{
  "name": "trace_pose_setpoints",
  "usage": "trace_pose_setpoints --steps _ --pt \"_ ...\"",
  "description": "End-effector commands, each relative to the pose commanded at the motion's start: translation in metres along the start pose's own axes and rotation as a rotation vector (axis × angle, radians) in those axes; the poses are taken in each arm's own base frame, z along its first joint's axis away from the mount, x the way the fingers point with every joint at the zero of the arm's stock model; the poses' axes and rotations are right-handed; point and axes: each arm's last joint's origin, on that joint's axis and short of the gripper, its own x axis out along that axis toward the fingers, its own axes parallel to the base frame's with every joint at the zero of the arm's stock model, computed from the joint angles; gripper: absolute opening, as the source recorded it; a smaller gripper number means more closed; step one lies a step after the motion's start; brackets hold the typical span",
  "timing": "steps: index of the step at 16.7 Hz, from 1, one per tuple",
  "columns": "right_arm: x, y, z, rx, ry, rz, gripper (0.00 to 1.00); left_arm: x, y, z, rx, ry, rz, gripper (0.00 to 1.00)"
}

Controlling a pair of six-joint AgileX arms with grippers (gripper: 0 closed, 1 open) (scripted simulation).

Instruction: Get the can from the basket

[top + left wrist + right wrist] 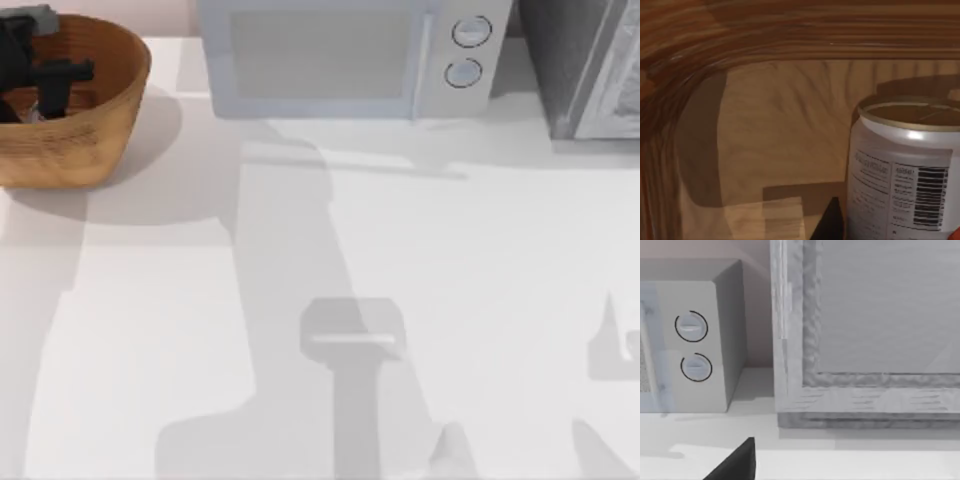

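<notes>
Our left end effector reaches down inside the basket at the bench's far left corner; we cannot tell how its fingers stand. The can stands upright on the basket floor, near the curved wall. A microwave lines the back edge.

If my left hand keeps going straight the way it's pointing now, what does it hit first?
Probably the basket floor: the left hand points down inside it, with the can close alongside. Depth is unclear.
</notes>
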Motion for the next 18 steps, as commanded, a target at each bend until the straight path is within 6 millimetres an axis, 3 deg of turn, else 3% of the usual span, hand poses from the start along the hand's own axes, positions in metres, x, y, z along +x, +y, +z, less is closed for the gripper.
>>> trace_pose_setpoints --steps 4,5,12,13,15,18 --pt "0.000 0.000 0.000 0.000 0.000 0.000 1.00 0.000 0.000 0.000 0.000 0.000 0.000 0.02" --pt "0.000 0.000 0.000 0.000 0.000 0.000 1.00 0.000 0.000 0.000 0.000 0.000 0.000 0.00" --pt "0.000 0.000 0.000 0.000 0.000 0.000 1.00 0.000 0.000 0.000 0.000 0.000 0.000 0.00" --pt "0.000 0.000 0.000 0.000 0.000 0.000 1.00 -0.028 -0.003 -0.005 -0.017 -0.026 0.010 0.00" --pt "0.000 0.000 0.000 0.000 0.000 0.000 1.00 -0.030 -0.004 -0.005 -0.014 -0.031 0.015 0.00" --pt "0.000 0.000 0.000 0.000 0.000 0.000 1.00 -0.051 -0.012 -0.010 0.007 -0.076 0.051 0.00"
